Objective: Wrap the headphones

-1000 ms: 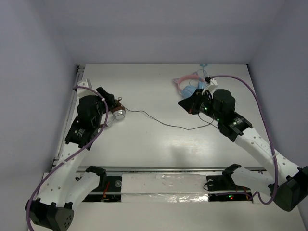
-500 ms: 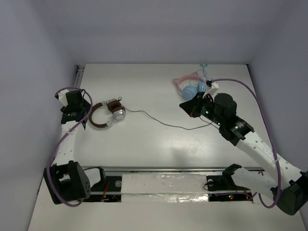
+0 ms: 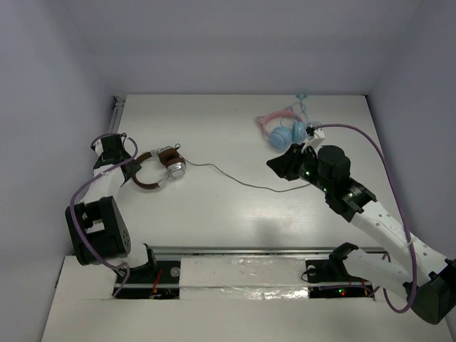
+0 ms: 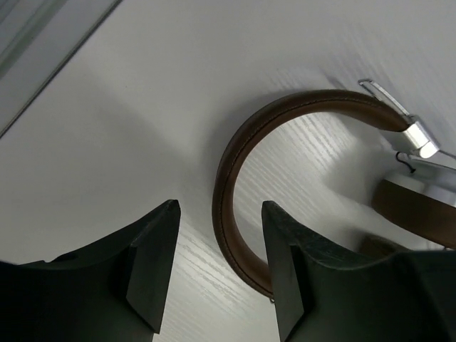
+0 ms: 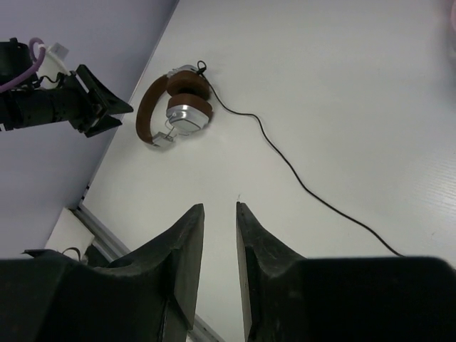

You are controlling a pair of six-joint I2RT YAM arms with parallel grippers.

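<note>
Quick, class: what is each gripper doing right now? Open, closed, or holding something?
Left gripper: open, empty, not gripping the headphones.
Right gripper: slightly open, holding nothing.

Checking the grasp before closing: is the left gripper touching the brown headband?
Cannot tell. In the left wrist view the headband passes behind one finger of the open left gripper; neither contact nor gap shows plainly.
</note>
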